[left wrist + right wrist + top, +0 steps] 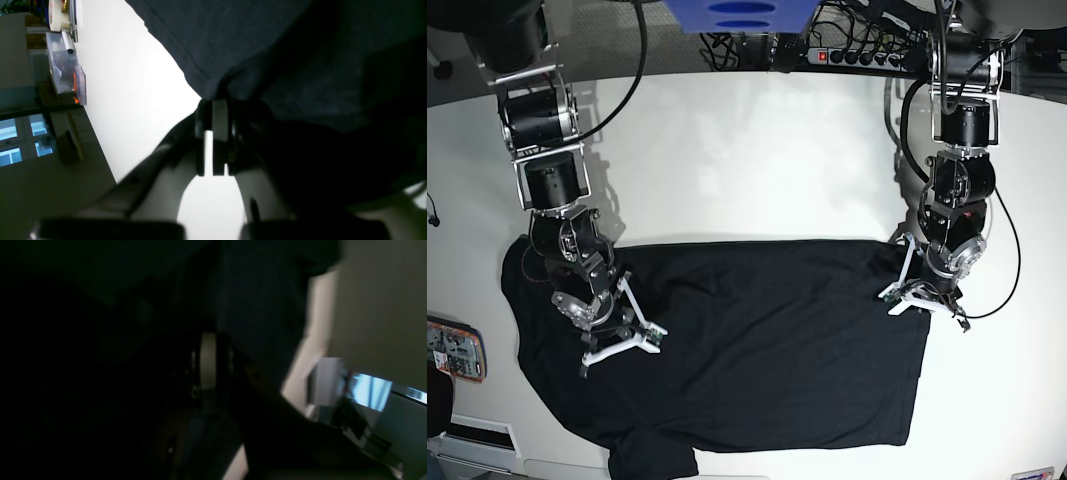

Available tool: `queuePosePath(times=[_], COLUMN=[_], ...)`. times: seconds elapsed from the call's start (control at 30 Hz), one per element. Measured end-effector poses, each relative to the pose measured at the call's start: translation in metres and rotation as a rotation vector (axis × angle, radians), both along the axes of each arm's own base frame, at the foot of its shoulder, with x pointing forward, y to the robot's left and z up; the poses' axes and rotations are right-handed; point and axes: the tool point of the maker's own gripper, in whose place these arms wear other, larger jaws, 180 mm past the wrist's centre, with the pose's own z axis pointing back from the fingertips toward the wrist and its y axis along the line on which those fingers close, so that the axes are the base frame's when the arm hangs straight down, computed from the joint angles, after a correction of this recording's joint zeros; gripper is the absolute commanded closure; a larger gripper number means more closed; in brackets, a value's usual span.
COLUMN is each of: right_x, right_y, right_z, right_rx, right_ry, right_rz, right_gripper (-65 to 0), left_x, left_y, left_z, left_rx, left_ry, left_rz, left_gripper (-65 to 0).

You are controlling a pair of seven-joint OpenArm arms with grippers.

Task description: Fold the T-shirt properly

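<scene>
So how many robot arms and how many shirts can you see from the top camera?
Robot arms: 2, one with the left gripper, one with the right gripper
T-shirt: 1, black, lying on the white table
Total: 3

One T-shirt (757, 350), one table (747, 150), two arms, one power strip (857, 57).

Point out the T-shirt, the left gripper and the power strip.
T-shirt (767, 340), base view, middle of its body.
left gripper (215, 100), left wrist view, between the fingertips.
power strip (862, 57), base view, its middle.
</scene>
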Motion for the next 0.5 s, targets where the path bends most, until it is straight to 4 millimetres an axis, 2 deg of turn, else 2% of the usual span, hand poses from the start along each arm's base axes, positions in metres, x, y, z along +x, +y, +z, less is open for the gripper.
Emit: queuePosePath(times=[0.17,0.23,0.33,0.4,0.5], right_x=[0.024,0.022,0.005,0.005,0.019], right_y=[-0.006,-0.010,-0.011,-0.007,-0.005], right_z=[0.022,0.015,-0.008,-0.009,0.009], right_rx=[0.004,-0.001,0.004,0.018,0.024], right_ry=[-0.050,-0.029,0.040,0.038,-0.010], right_rz=[-0.016,-0.029,-0.018,-0.003,0.000], right_gripper=[0.0,0.0,0.0,0.0,0.0], left_x=[0.000,0.000,0.000,0.000,0.000], left_y=[0.000,0.000,0.000,0.000,0.000], left_z=[0.000,0.000,0.000,0.000,0.000], left_rx=[0.000,0.001,0.000,0.000,0.000], left_ry=[0.001,0.001,0.000,0.000,0.000], left_rz=[-0.001,-0.001,-0.001,-0.001,-0.001], left_gripper=[0.0,0.0,0.0,0.0,0.0])
